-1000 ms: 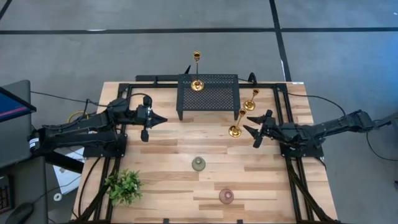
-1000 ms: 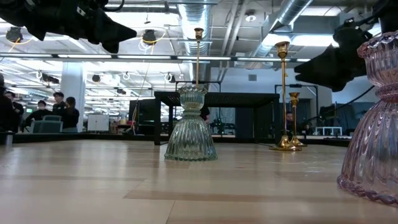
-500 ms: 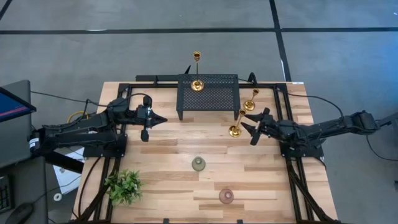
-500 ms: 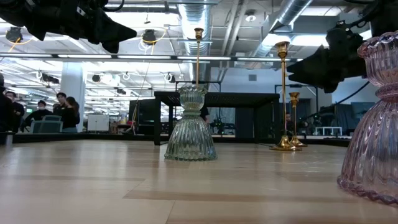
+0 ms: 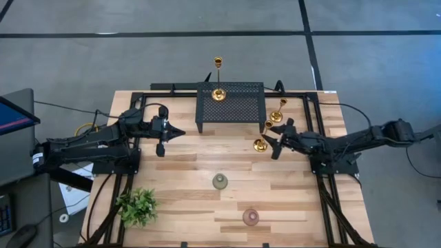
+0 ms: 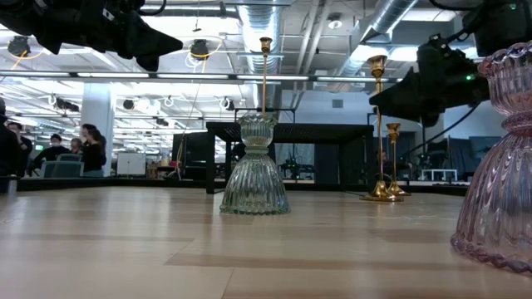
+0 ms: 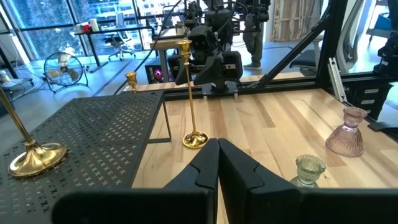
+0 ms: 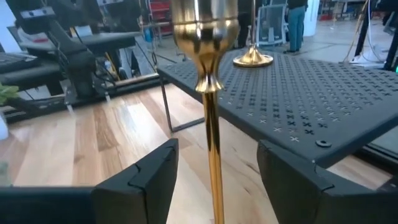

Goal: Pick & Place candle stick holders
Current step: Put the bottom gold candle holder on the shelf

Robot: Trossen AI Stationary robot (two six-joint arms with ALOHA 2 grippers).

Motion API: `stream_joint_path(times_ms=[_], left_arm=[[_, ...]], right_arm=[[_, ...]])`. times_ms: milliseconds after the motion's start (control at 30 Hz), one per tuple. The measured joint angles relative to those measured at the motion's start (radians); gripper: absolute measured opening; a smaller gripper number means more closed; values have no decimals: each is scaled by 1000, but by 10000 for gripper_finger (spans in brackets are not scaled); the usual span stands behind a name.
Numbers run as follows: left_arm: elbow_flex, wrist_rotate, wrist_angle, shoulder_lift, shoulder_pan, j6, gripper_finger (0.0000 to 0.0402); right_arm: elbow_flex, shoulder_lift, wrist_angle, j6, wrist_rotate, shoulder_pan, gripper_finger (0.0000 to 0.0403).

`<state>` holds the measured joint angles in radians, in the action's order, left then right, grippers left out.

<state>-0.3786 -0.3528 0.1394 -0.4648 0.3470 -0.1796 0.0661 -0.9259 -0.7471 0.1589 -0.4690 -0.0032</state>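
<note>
We see the right gripper (image 5: 273,142) spread apart around the slender shiny gold candlestick (image 5: 262,136) standing just right of the black perforated metal rack (image 5: 231,102); the left gripper (image 5: 178,132), fingers together, waits left of that rack

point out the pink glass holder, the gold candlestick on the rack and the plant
pink glass holder (image 5: 251,218), high view, its round top
gold candlestick on the rack (image 5: 218,94), high view, its flared base
plant (image 5: 138,206), high view, middle of its leaves
</note>
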Motion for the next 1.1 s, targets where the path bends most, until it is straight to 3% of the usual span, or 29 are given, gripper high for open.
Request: stream_joint_path(times_ms=[167,533,900,1100], left_arm=[[0,0,0,0,0,5,8],[0,0,0,0,0,5,8],[0,0,-1,0,0,5,8],[0,0,-1,0,0,5,8]], right_arm=[[6,-17,-2,0,0,0,163],[7,-8,-1,-3,-6,13,14],[10,-8,-3,53,-3,61,8],[98,-8,64,56,8,115,5]])
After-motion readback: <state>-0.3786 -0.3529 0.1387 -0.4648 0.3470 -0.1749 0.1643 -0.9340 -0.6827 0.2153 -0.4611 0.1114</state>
